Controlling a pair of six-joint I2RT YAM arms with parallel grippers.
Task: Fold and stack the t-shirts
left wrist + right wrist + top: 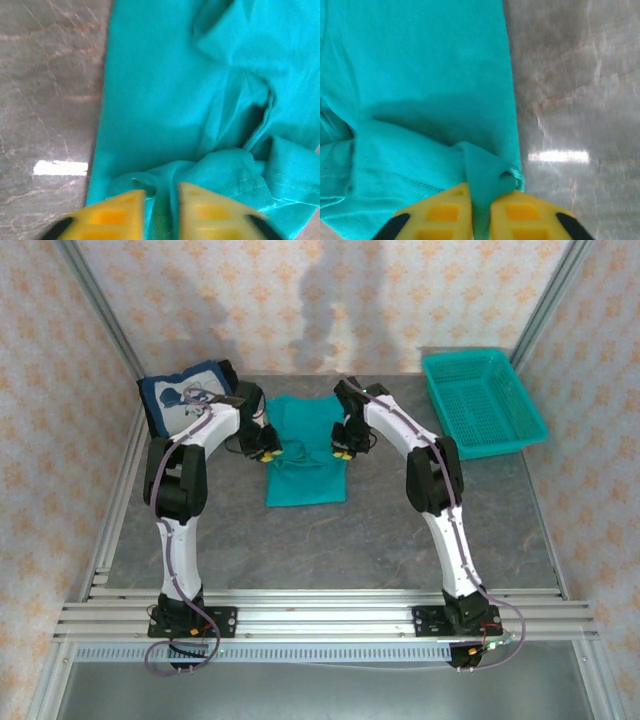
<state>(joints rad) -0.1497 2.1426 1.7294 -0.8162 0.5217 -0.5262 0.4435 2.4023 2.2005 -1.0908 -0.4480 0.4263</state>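
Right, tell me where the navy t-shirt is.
In the top view the navy t-shirt lies at the far left corner of the table, just behind the left arm and left of the teal t-shirt spread mid-table.

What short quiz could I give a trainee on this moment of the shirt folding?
1. True or false: the teal shirt lies on top of the navy shirt.
2. What does the right gripper pinch? A the teal shirt, B the navy shirt, C nothing.
3. Which corner of the table holds the navy shirt?

Key: 1 false, they lie apart. 2 A, at the shirt's edge. 3 the far left corner.
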